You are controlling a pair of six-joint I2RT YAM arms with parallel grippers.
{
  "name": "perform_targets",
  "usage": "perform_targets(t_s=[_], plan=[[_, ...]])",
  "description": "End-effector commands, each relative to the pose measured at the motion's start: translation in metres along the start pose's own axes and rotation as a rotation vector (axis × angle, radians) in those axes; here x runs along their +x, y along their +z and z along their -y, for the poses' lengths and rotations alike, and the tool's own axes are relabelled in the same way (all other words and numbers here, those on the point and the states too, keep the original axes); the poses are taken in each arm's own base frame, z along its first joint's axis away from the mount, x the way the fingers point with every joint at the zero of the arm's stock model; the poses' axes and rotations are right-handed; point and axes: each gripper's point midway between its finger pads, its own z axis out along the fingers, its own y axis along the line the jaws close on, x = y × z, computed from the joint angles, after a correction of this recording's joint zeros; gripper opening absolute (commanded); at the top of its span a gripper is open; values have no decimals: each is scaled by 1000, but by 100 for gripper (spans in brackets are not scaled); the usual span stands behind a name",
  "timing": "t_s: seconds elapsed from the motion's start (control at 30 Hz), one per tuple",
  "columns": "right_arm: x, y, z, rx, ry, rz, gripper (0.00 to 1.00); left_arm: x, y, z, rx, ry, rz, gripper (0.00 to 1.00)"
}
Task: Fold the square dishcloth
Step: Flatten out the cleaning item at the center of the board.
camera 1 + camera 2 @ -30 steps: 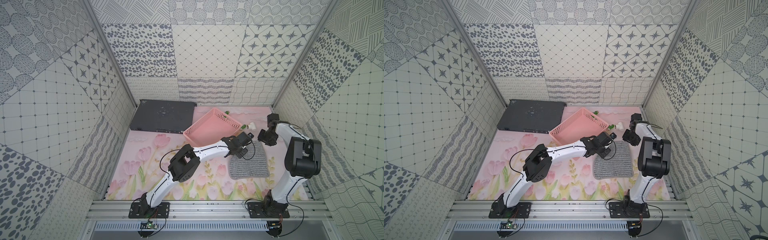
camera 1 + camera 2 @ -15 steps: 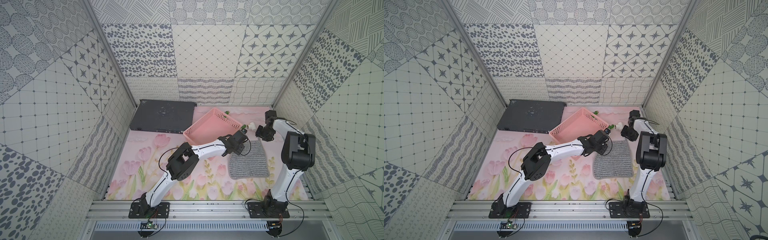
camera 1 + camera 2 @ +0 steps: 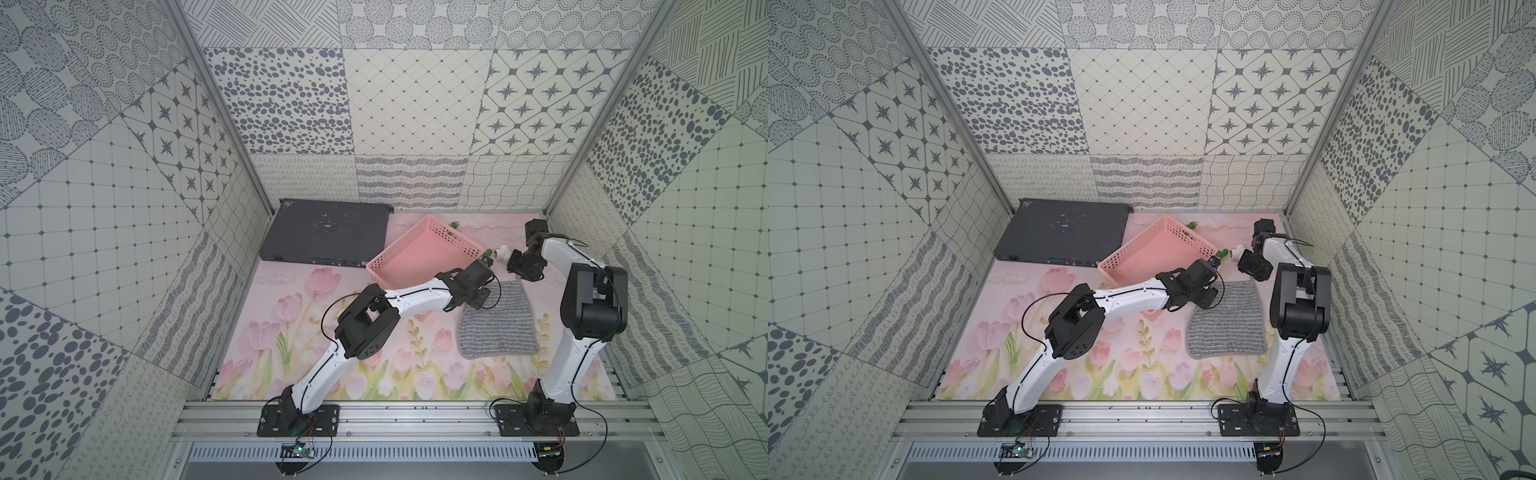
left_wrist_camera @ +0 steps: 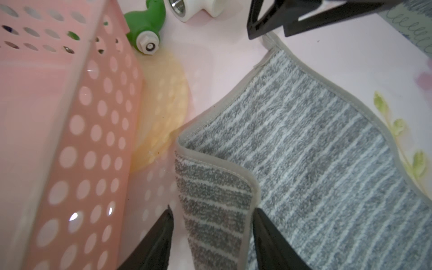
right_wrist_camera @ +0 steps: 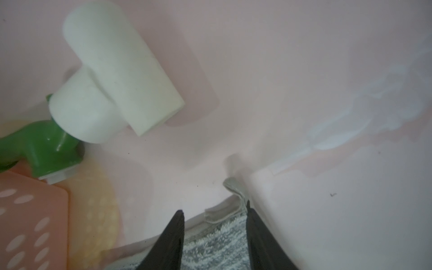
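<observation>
- The pink perforated basket point(image 3: 419, 257) is sitting just beside the outstretched left pincer point(image 4: 212, 209), so a sideways swing could be knocking it.
- That pincer's jaws are standing apart around a curled corner.
- The square dishcloth point(image 3: 496, 322) is lying on the table point(image 3: 291, 332); its loose corner may be staying flipped.
- The right pincer point(image 5: 214, 207) is reaching low, jaws apart over the far corner.
</observation>
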Motion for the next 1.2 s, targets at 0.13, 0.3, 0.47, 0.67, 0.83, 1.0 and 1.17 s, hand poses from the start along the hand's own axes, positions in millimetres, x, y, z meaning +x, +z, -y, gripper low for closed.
perform_targets(t_s=[0.13, 0.3, 0.47, 0.67, 0.83, 1.0, 1.17], plan=[[-8, 5, -1, 13, -11, 17, 46, 1, 5, 34, 185, 158, 5, 56], [-7, 11, -1, 21, -11, 4, 45, -1, 6, 37, 165, 226, 19, 61], [-6, 15, -1, 20, -15, -3, 45, -8, 11, 20, 54, 200, 14, 61], [-8, 14, -1, 18, -20, 2, 45, -16, 12, 5, -39, 171, 40, 57], [-10, 12, -2, 15, -24, 9, 45, -17, 10, -3, -73, 170, 34, 53], [-13, 11, -1, 26, -22, 18, 46, -14, 8, -7, -84, 169, 21, 49], [-14, 15, 0, 38, -13, 17, 46, -12, 6, -10, -83, 167, 14, 38]])
